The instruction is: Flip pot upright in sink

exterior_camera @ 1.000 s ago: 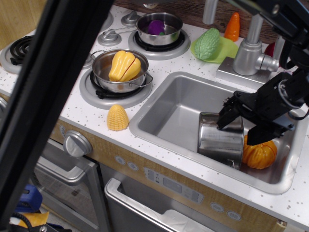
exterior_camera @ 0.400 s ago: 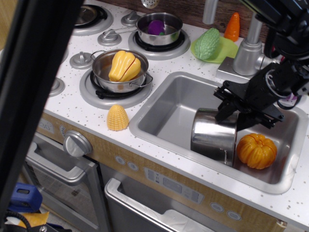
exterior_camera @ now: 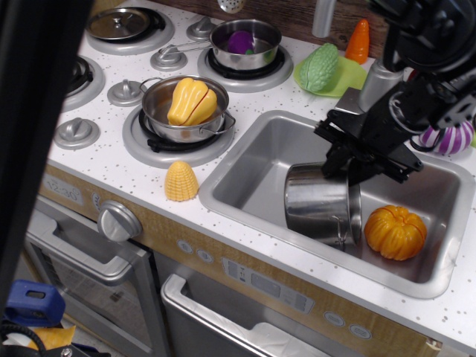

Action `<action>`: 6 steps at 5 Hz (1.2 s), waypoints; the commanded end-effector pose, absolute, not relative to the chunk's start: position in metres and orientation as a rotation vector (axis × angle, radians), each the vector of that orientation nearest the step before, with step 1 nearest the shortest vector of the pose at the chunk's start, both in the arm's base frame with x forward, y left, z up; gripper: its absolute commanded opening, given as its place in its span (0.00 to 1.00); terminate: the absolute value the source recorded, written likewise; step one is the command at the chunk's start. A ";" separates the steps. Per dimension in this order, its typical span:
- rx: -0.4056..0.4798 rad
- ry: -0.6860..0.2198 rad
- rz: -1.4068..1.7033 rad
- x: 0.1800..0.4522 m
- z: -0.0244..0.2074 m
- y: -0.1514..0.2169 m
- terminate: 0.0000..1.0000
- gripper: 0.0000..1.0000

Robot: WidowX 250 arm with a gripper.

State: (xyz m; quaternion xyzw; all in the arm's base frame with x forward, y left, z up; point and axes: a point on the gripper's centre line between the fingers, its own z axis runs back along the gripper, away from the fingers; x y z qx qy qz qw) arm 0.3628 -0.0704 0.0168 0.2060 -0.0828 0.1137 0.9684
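Note:
The tall shiny steel pot (exterior_camera: pixel 316 204) is in the sink (exterior_camera: pixel 260 160), tipped over on its side, its open rim facing right toward an orange pumpkin (exterior_camera: pixel 395 232). My black gripper (exterior_camera: pixel 343 169) comes in from the upper right and is shut on the top of the pot's rim. A narrow gap separates the pot from the pumpkin. The inside of the pot is hidden from this view.
A shallow steel pot with a yellow pepper (exterior_camera: pixel 186 104) and a saucepan with a purple item (exterior_camera: pixel 245 41) sit on the burners. A yellow corn piece (exterior_camera: pixel 181 181) lies left of the sink. The faucet (exterior_camera: pixel 379 82) stands behind it. A dark blurred bar (exterior_camera: pixel 30 111) blocks the left foreground.
My gripper has moved left with the pot, pulling it away from the pumpkin and tipping its rim upward. The dark bar has shifted left.

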 end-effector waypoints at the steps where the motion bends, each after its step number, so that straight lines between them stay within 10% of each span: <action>1: 0.252 -0.219 0.208 0.372 0.025 -0.060 0.00 0.00; 4: 0.074 -0.299 0.165 0.369 0.014 -0.049 0.00 0.00; 5: 0.031 -0.353 0.161 0.367 0.010 -0.051 0.00 1.00; 6: 0.031 -0.353 0.161 0.367 0.010 -0.051 0.00 1.00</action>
